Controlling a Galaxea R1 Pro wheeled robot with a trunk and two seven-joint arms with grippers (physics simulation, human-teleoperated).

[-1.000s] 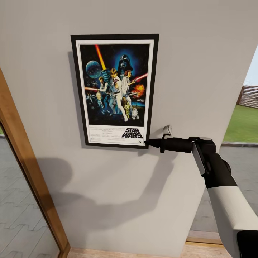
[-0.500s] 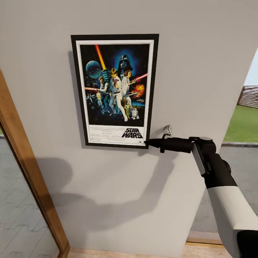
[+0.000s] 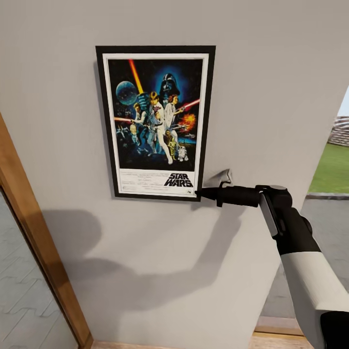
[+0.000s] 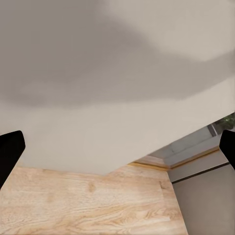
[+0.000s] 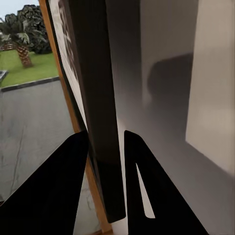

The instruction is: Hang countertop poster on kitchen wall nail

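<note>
black fingers of the right gripper (image 5: 105, 161) pinch the lower right corner of the poster (image 3: 155, 121), its frame edge sandwiched between them. poster sits flat and upright against the pale grey wall (image 3: 271, 72), beside a wooden door frame (image 3: 34, 232); no nail is visible, so whether it hangs is unclear. left gripper (image 4: 117, 147) is spread wide, empty, facing wall and wood floor (image 4: 88, 205). risk: if released unhooked, the poster would likely slide down the wall.

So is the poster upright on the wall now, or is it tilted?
Upright: the poster lies flat against the wall with its sides near vertical. The right gripper holds its lower right corner.
</note>
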